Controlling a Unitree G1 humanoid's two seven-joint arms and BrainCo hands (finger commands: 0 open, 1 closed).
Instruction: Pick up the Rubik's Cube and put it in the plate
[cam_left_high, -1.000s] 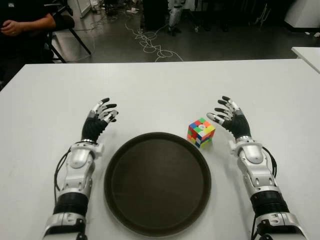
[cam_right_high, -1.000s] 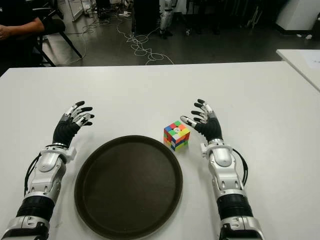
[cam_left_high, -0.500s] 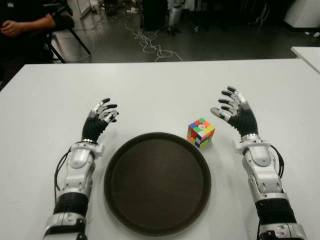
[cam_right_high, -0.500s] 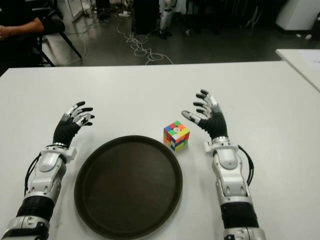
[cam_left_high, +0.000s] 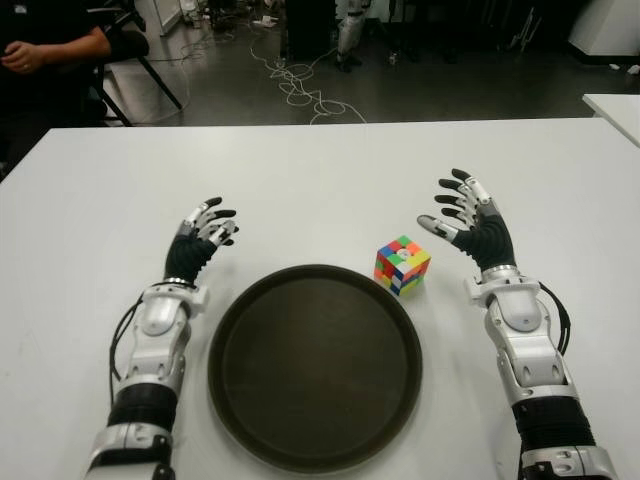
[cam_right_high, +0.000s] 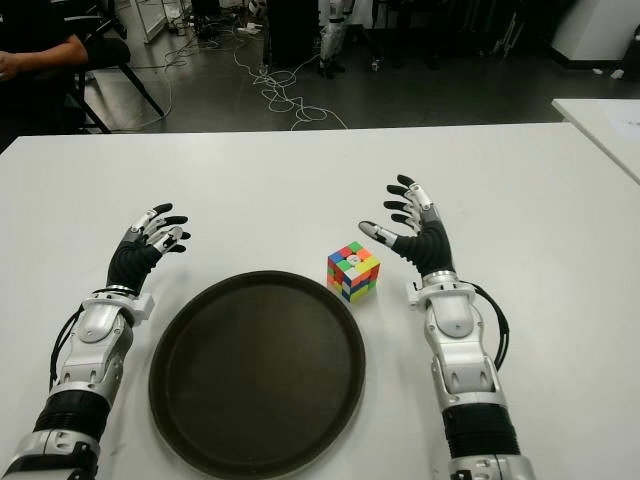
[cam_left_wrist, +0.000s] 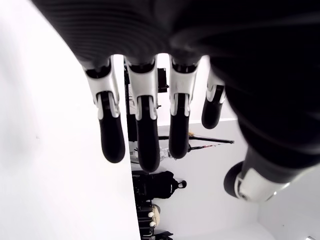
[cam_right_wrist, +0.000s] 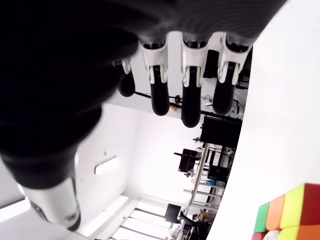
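left eye view shows the right hand (cam_left_high: 470, 226), fingers spread and empty, edging back in toward the rubik's cube (cam_left_high: 402, 265) just right of the plate (cam_left_high: 315, 366), grasp not yet made, left hand (cam_left_high: 198, 240) idle, relaxed beside the plate's left.

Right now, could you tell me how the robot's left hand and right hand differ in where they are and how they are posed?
The right hand is just right of the Rubik's Cube, palm turned toward it; the left hand is at the plate's far-left edge, well away from the cube. The right hand's fingers fan wider; the left's bunch closer. Both are open, empty and over the white table.
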